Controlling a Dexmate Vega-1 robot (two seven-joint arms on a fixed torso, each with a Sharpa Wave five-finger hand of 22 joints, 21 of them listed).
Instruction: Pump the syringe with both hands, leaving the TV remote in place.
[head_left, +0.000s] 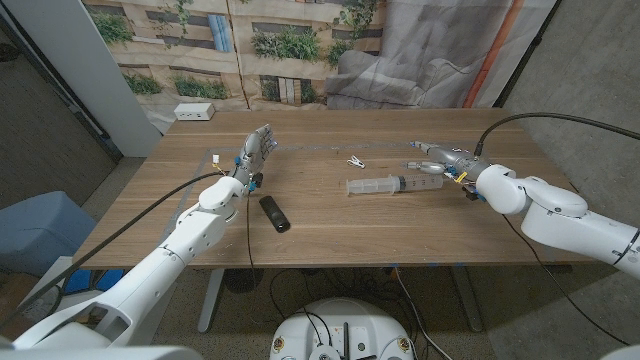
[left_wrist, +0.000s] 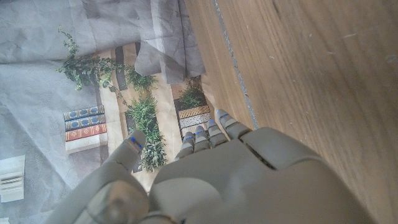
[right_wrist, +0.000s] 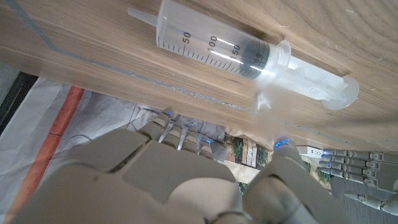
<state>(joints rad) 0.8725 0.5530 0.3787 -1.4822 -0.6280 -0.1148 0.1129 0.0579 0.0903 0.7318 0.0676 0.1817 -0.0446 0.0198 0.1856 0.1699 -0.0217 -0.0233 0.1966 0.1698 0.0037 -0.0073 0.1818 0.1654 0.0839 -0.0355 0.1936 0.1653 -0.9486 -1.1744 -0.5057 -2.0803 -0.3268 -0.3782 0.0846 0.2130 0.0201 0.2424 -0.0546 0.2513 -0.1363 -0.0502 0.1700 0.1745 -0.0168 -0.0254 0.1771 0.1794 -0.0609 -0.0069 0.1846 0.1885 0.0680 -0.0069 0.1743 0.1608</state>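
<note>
Left to right across the wooden tabletop (head_left: 330, 225): a white power strip (head_left: 194, 112) sits at the far left corner, near the printed backdrop (head_left: 250, 45) of plants and books. Nearer, the robot's left hand (head_left: 257, 152) is raised above the surface, fingers apart and holding nothing; the left wrist view shows its fingertips (left_wrist: 208, 134) reaching toward the far edge. Just beside that wrist lies the black TV remote (head_left: 274, 213), angled on the wood and untouched. Farther right, a small white clip (head_left: 356, 161) rests toward the back. The clear syringe (head_left: 385, 185) lies flat near the middle, plunger end pointing left, its barrel marked 50 and 100 in the right wrist view (right_wrist: 249, 53). At right, the right hand (head_left: 437, 160) hovers just behind the nozzle end, fingers spread, gripping nothing; it does not touch the syringe.
</note>
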